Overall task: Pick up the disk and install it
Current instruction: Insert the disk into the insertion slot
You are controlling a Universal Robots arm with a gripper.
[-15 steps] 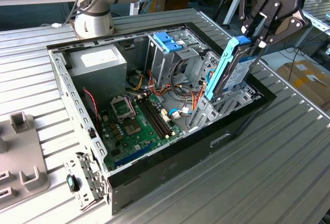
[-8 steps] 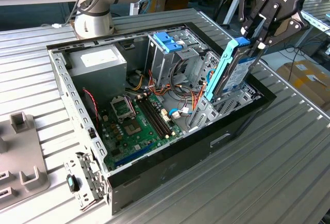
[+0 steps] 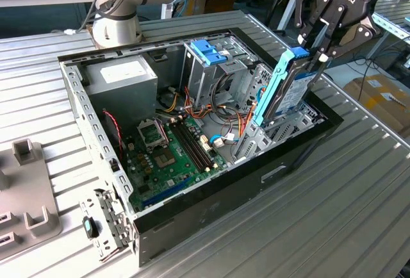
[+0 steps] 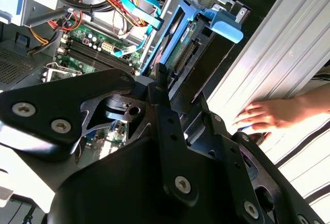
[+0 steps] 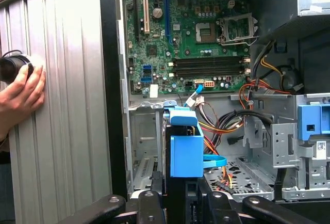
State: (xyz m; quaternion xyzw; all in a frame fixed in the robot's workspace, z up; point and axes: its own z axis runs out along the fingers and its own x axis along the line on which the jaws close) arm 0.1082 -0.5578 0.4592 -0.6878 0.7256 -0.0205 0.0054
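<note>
Fingers (image 3: 322, 52) of the robot are clamped on the upper end of the disk (image 3: 285, 92). The disk stands on edge and tilted, with its lower end at the metal bay rails (image 3: 256, 138) near the front of the open computer case (image 3: 211, 209).

Judging from this tilt, the blue carrier frame (image 5: 185, 154) could jam against the rails, and if it binds the disk could slip in the grasp. Loose cables (image 3: 221, 138) lie close below the fingers and could be pinched under the drive. A person's hand (image 4: 270, 114) rests on the surface (image 3: 339, 214) just beside the case, close enough to be at risk if the fingers swing outward.

The disk is a flat grey-black slab edged in glossy bright blue plastic. The rails look like thin, bare stamped steel. The case wall is matte black and the surface is ribbed silver metal. The motherboard (image 3: 168, 156) is green and studded with small parts.
</note>
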